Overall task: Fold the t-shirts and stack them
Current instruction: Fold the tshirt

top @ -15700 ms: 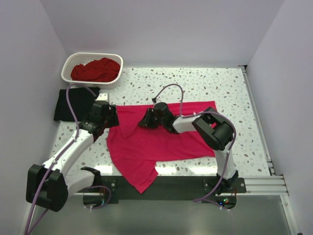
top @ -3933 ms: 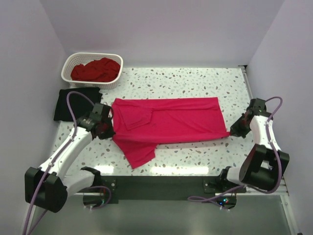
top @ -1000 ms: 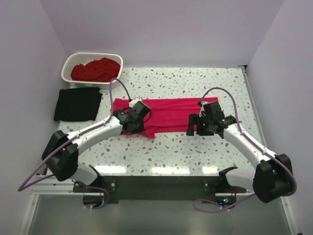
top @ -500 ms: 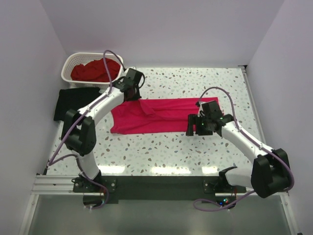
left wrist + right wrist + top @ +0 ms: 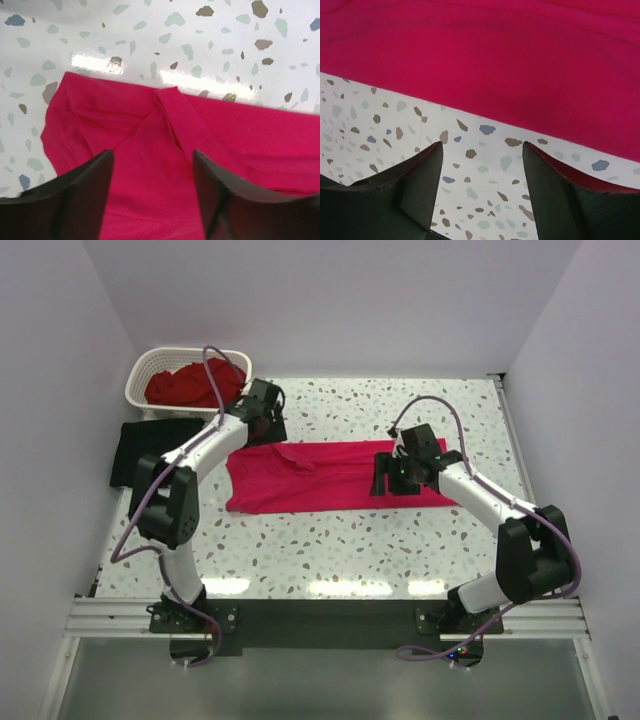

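Note:
The bright pinkish-red t-shirt [image 5: 330, 475] lies on the table as a long folded strip running left to right. My left gripper [image 5: 268, 430] hovers open and empty over its far left end; in the left wrist view [image 5: 152, 156] the fingers straddle a folded flap of that shirt [image 5: 165, 140]. My right gripper [image 5: 382, 483] is open and empty over the right half; in the right wrist view [image 5: 481, 146] it sits above bare table just off the shirt's edge [image 5: 520, 65]. The black t-shirt [image 5: 140, 448] lies folded at the left. The darker red t-shirt [image 5: 185, 385] is bunched in the basket.
The white lattice basket [image 5: 190, 353] stands at the back left corner. Walls close the table on the left, back and right. Speckled table [image 5: 340, 550] lies between the shirt and the arm bases.
The shirt has gone from spread out to a narrow strip. In the last half second my right gripper moved a little farther back and left; my left gripper shifted only slightly.

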`<state>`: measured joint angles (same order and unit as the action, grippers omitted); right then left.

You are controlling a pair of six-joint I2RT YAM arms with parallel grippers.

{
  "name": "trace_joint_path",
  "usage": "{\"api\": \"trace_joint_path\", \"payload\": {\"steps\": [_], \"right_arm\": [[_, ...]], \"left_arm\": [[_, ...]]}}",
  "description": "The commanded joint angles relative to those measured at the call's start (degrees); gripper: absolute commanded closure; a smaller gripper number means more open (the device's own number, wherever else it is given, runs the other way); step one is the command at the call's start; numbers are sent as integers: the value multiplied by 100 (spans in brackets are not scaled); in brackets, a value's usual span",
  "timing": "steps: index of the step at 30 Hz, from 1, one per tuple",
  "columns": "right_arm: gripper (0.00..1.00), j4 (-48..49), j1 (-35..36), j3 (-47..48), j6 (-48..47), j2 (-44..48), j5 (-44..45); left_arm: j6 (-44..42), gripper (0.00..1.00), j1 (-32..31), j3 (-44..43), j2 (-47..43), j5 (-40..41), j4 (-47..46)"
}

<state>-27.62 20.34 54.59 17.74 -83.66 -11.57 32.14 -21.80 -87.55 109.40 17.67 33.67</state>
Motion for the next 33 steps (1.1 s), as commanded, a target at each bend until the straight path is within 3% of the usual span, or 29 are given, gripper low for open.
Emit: {"api": "trace_joint_path", "payload": {"steps": [1,6,13,23,29,32,33], "right_arm": [[32,152,14,394,-16,-63,285],[34,168,-274,343,221,-19,850],[42,836,-1251,-185,836,87,208],[46,1759,-2314,-589,1381,-1,-380],[49,2479,-2956,-1107,1873,-282,-978],[49,2647,-3211,-1397,2005,-370,-943],[49,2665,-3325,-1537,2032,-405,-926]], "left_arm": [[117,22,27,500,-919,52,-185],[582,20,27,2228,-2483,123,-343],[1619,17,272,4157,-3995,325,-475],[2287,17,669,4835,-3989,-45,-976],[2525,29,695,5458,-3936,-184,-1503],[2516,42,704,5642,-3813,-220,-1731],[2525,51,704,5696,-3795,-185,-1750]]}}
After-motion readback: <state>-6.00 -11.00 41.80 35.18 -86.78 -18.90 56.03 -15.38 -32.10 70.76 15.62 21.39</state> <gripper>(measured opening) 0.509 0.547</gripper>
